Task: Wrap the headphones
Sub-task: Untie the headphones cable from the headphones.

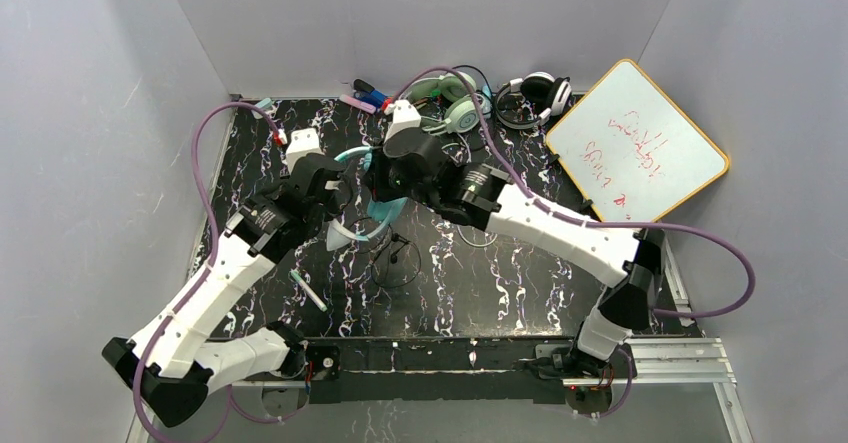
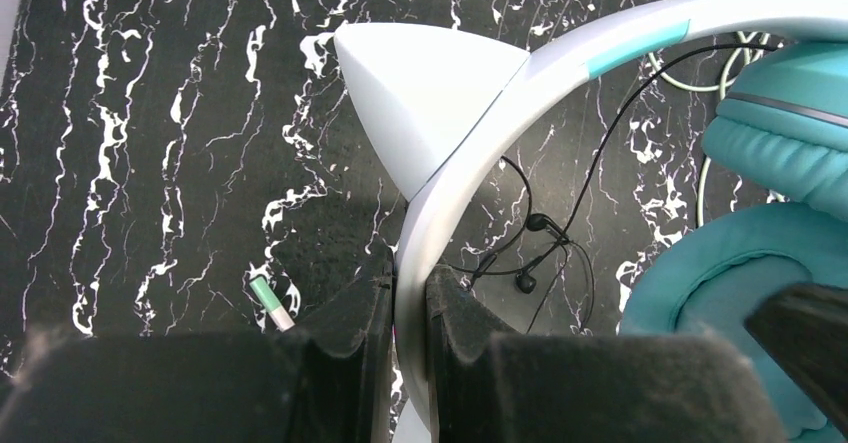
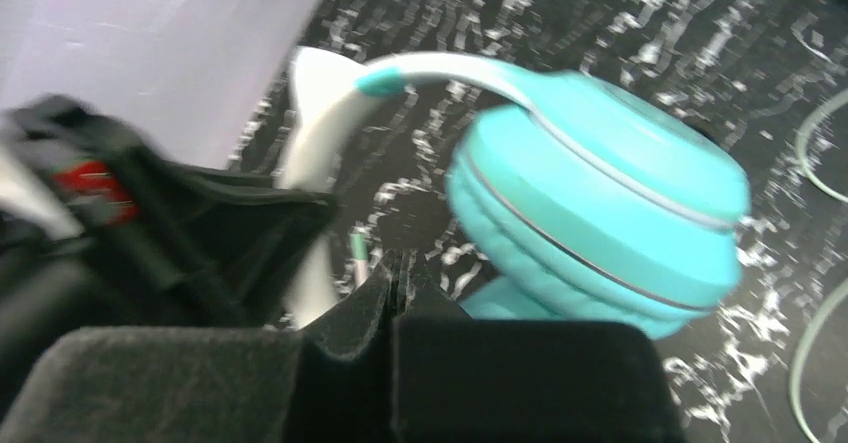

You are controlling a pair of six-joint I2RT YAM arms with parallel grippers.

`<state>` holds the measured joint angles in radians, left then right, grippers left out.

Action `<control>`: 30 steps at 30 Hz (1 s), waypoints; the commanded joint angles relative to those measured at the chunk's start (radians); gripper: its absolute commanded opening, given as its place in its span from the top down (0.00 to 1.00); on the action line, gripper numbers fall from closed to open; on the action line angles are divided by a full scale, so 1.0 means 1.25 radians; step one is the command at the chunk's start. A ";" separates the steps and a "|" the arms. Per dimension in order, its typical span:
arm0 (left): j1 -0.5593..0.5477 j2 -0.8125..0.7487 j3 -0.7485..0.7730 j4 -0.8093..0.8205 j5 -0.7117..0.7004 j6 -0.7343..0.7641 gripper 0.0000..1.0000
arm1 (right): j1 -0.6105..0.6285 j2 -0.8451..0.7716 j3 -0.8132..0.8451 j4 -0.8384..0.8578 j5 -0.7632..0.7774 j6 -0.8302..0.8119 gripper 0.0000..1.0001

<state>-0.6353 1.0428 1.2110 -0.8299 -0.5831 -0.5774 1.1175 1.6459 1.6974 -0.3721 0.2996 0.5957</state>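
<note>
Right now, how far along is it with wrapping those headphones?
Early on: nothing looks wrapped yet. In hand: the left gripper clamps the white band of the teal headphones; the right gripper is shut, holding nothing I can see. Left: the mint-green headset and the black-and-white headset lie at the back, cables seemingly loose.

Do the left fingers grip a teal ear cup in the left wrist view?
No, the left fingers pinch the white band just below its cat ear, and the teal cups are off to one side.
</note>
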 commanded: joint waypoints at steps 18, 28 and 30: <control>0.000 -0.085 -0.055 0.110 -0.063 0.070 1.00 | 0.004 -0.294 -0.247 -0.066 0.123 -0.017 0.52; -0.001 -0.062 0.059 -0.040 0.041 0.067 1.00 | 0.002 -0.643 -0.597 0.019 0.157 -0.159 0.02; -0.001 -0.048 0.099 -0.092 0.040 0.052 1.00 | 0.002 -0.670 -0.650 0.031 0.136 -0.151 0.01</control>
<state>-0.6373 0.9836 1.2095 -0.8692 -0.5560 -0.4717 1.1194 0.8257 0.9947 -0.3767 0.4908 0.4427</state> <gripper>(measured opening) 0.089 0.977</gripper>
